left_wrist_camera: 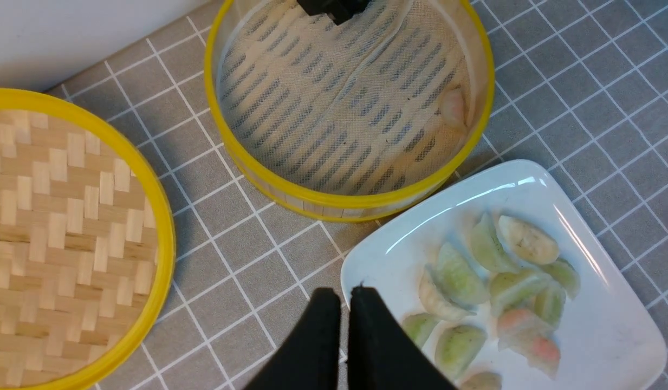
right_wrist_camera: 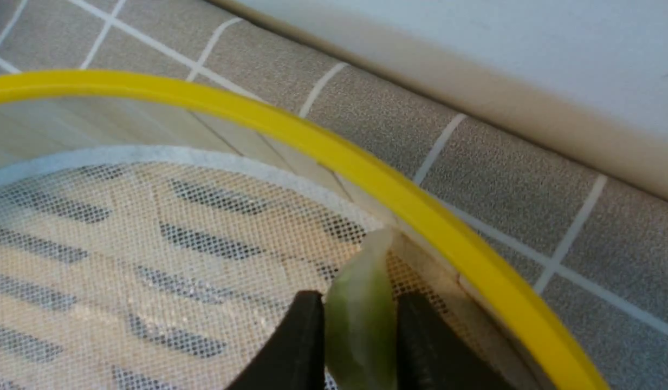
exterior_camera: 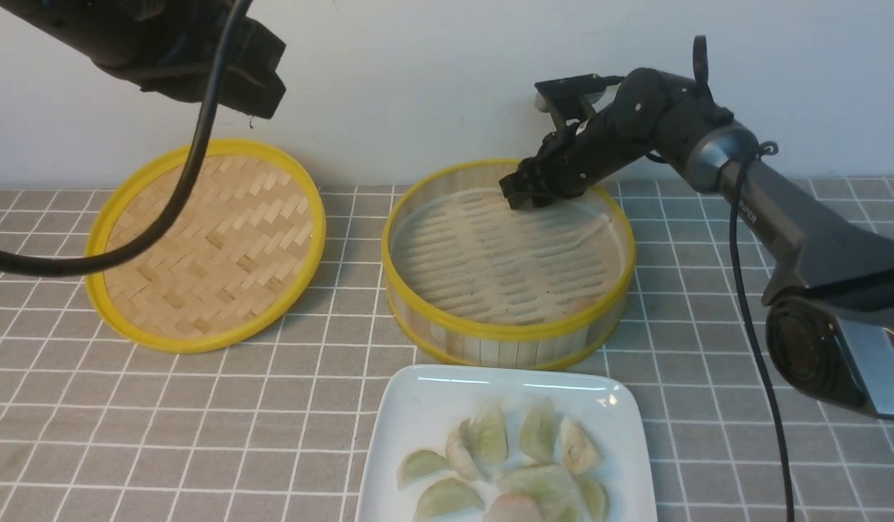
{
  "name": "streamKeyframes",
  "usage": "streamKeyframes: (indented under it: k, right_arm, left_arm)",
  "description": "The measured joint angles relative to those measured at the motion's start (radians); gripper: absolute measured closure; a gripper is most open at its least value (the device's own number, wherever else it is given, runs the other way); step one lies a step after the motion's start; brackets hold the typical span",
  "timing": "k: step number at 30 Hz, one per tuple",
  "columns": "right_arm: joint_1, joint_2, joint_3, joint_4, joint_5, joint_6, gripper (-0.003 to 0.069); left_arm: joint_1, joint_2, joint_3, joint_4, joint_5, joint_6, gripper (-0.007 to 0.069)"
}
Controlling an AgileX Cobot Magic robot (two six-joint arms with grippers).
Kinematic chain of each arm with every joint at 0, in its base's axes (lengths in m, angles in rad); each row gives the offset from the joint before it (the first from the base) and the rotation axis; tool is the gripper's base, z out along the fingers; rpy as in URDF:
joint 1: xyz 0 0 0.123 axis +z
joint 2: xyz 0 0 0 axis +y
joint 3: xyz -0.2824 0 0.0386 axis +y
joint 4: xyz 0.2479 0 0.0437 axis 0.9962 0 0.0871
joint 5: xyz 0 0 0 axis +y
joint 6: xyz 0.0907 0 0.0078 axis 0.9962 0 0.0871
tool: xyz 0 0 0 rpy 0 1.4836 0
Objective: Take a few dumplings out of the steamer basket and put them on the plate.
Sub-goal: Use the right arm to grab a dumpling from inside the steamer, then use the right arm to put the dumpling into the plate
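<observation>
The steamer basket stands mid-table with its mesh liner showing. At its far wall my right gripper reaches down inside. In the right wrist view this gripper is shut on a pale green dumpling, close to the yellow rim. One pinkish dumpling lies by the basket's near wall. The white plate in front of the basket carries several dumplings. My left gripper hangs shut and empty, high above the woven lid.
The flat woven lid with a yellow rim lies left of the basket. A grey checked cloth covers the table, and a white wall stands close behind. A black cable from the left arm hangs over the lid.
</observation>
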Motion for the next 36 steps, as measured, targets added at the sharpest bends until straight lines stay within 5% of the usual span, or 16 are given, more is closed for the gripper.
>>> streamKeyframes:
  k: [5, 14, 22, 28, 36]
  right_arm:
    - [-0.001, -0.081, -0.028, -0.064, 0.202, 0.04, 0.0515]
    - [-0.001, -0.325, 0.03, -0.05, 0.223, 0.183, 0.0515]
    - [0.073, -0.887, 0.83, -0.026, 0.217, 0.12, 0.0515]
    - [0.244, -1.319, 1.52, 0.025, -0.139, 0.094, 0.0515]
    - [0.271, -1.294, 1.705, 0.121, -0.318, 0.066, 0.0515]
  left_arm:
    - [0.0, 0.0, 0.0, 0.0, 0.0, 0.0, 0.0615]
    - [0.0, -0.018, 0.0, -0.002, 0.0, 0.0, 0.0615]
    - [0.0, -0.102, 0.0, -0.049, 0.002, -0.008, 0.0615]
    - [-0.001, -0.148, 0.0, -0.17, 0.004, 0.003, 0.0615]
    - [-0.001, -0.155, 0.0, -0.194, 0.004, 0.018, 0.0615]
